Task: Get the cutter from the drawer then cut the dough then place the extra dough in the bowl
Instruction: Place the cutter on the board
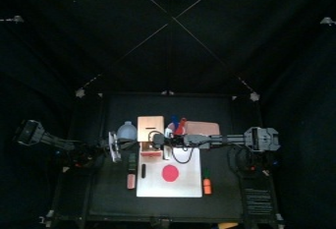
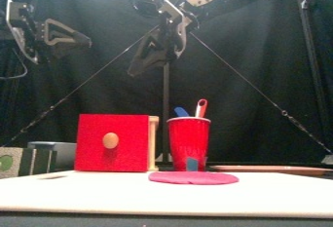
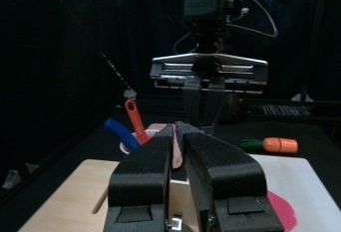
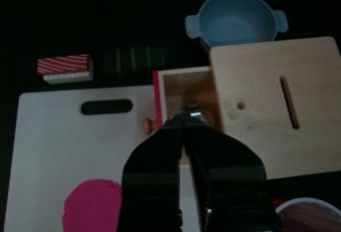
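Observation:
The pale wooden box [image 1: 151, 128] stands behind the white cutting board [image 1: 194, 164], its red drawer front [image 2: 115, 141] facing forward. In the right wrist view the drawer [image 4: 184, 89] looks pulled out. My right gripper [image 4: 181, 122] hangs shut above it, with a small shiny glint [image 4: 193, 110] at its tips; I cannot tell whether that is the cutter. A flat pink dough disc [image 1: 171, 174] lies on the board. The blue-grey bowl [image 4: 237, 17] sits left of the box. My left gripper [image 3: 178, 134] hovers shut at the board's left, holding nothing.
A red cup [image 2: 189, 143] with a blue and a red toy knife stands right of the box. The dark sushi roll [image 4: 140, 57] and a red-and-white toy [image 4: 64, 67] lie left of the board. An orange-and-green toy [image 3: 273, 144] lies on the right.

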